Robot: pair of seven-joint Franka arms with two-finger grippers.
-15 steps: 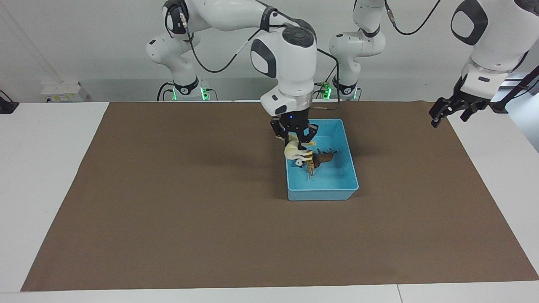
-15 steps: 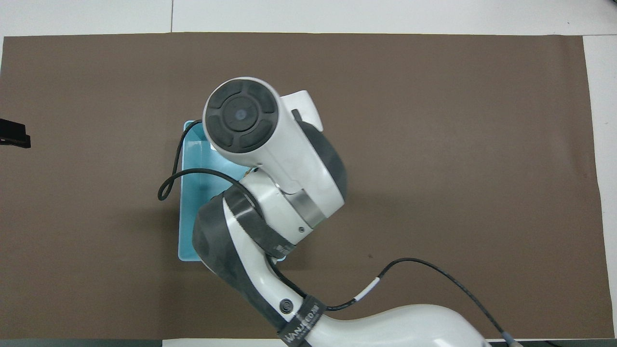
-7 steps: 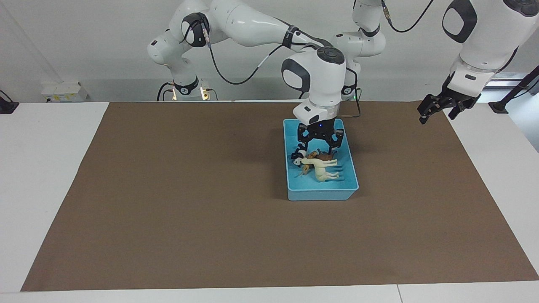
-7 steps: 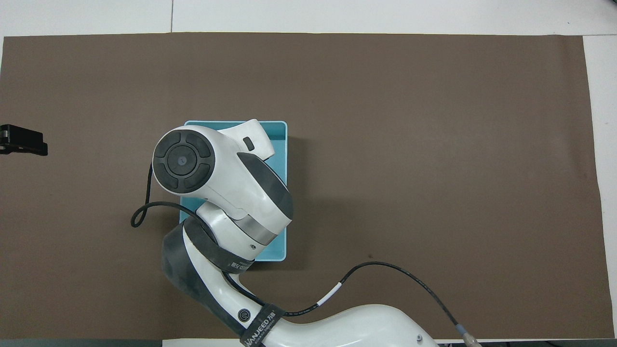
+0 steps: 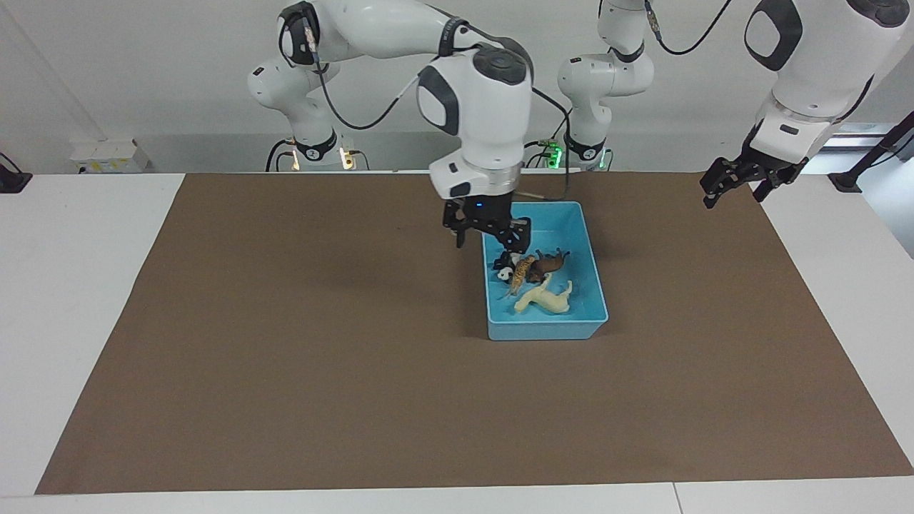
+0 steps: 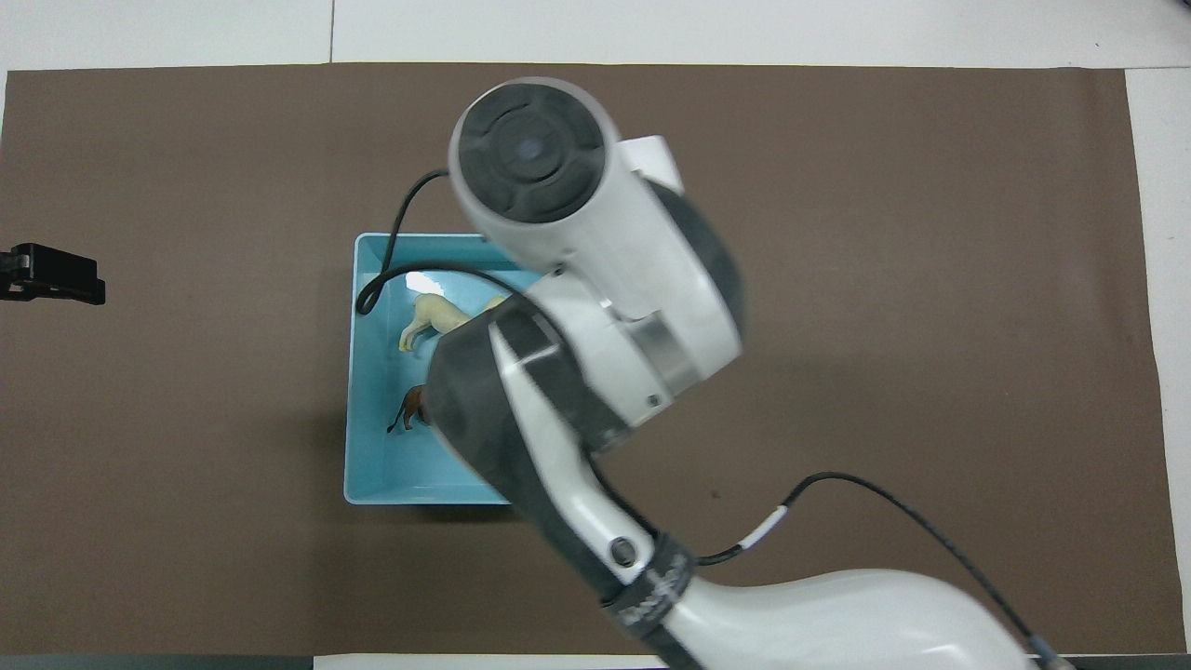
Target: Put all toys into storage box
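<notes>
- Hovering over the storage box's (image 5: 595, 285) rim at the right arm's side, the right gripper (image 5: 485, 232) hangs with its jaws spread and nothing between them.
- Light blue with low walls and a slightly flared rim, the box sits on a brown mat (image 5: 285, 343) covering the white counter (image 5: 71, 285), about mid-counter and close to the robots.
- Inside it, the black-and-white panda (image 5: 504, 268), the orange striped tiger (image 5: 521, 272) and the dark brown animal (image 5: 550, 263) lie bunched together at the end nearer the robots.
- Farther from the robots in the box, the cream-white alpaca (image 5: 544, 299) lies on its side.
- From overhead, the right arm hides the panda, the tiger and much of the box; only the alpaca (image 6: 433, 316) and the brown animal's rear (image 6: 409, 411) show.
- A strap on that arm bears writing too blurred to read.
- Waiting raised over the mat's edge at its own end, the left gripper (image 5: 735, 182) has its jaws spread, holding nothing.
</notes>
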